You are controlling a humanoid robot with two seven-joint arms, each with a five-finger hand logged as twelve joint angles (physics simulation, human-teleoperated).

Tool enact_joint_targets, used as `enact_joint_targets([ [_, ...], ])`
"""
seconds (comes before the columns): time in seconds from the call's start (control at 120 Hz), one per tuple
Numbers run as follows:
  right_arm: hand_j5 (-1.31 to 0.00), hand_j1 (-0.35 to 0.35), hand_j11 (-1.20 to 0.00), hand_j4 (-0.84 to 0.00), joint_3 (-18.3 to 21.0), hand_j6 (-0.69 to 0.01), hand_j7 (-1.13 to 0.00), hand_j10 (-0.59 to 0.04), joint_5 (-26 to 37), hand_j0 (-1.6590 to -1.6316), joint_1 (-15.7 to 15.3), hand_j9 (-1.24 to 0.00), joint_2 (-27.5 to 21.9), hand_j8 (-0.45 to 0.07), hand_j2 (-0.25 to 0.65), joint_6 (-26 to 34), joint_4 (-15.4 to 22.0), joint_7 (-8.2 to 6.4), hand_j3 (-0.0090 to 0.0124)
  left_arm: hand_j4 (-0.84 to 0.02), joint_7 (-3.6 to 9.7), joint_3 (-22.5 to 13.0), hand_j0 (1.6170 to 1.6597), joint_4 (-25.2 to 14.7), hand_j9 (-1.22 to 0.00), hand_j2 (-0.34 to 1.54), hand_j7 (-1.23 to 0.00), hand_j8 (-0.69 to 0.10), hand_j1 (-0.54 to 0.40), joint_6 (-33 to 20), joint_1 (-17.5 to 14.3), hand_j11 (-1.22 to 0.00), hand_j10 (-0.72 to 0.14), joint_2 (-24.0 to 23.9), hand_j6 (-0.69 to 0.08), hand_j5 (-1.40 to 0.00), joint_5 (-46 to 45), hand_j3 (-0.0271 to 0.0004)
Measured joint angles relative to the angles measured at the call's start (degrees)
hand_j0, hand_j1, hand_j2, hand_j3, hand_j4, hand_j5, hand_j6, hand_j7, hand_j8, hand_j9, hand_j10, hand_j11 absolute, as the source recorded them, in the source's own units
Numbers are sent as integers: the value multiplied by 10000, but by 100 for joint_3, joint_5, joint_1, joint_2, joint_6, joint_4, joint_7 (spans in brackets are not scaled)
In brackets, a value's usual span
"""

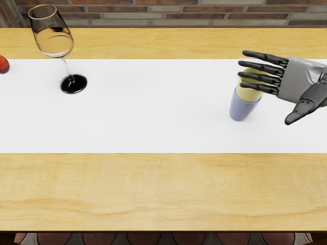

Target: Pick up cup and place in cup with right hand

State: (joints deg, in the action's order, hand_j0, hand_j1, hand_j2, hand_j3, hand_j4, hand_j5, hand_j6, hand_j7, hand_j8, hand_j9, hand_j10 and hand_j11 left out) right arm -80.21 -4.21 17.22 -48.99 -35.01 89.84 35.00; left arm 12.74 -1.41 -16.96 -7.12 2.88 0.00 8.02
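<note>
My right hand comes in from the right edge, its dark fingers spread and extended to the left, the thumb apart and pointing down. Behind those fingers shows a pale yellow cup, partly covered by them. Its lower part is inside a blue-violet cup, which stands on the white runner, leaning slightly in the view. The hand is not closed around either cup; whether a finger touches the yellow one cannot be told.
A wine glass with a dark base stands on the white runner at the left. A red round object is cut off by the left edge. The wooden table ends at a brick wall behind.
</note>
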Motion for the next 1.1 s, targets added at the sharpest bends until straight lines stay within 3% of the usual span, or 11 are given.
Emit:
enact_joint_targets([
  [0.1, 0, -3491, 0, 1, -322, 14, -1, 9, -5, -16581, -233, 0, -10, 12, 11, 0, -67, 0, 0, 1, 0, 1, 16581, 0, 0, 0, 0, 2, 3489, 0, 2, 0, 2, 0, 1, 0, -1, -1],
  [0.258, 1, -3491, 0, 1, -522, 16, 0, 10, -8, -16581, -369, 0, -13, 14, 12, 0, -105, 0, 0, 1, 0, 1, 16581, 0, 0, 0, 0, 1, 3489, 0, 2, 0, 2, 0, 1, 0, 0, -1],
  [1.1, 1, -3491, 1, 1, -575, 18, 0, 12, -7, -16581, -413, 1, -14, 16, 12, 0, -115, 0, 0, 0, 0, 1, 16581, 0, 0, 0, 0, 1, 3490, 0, 2, 0, 1, 0, 1, 0, -1, -1],
])
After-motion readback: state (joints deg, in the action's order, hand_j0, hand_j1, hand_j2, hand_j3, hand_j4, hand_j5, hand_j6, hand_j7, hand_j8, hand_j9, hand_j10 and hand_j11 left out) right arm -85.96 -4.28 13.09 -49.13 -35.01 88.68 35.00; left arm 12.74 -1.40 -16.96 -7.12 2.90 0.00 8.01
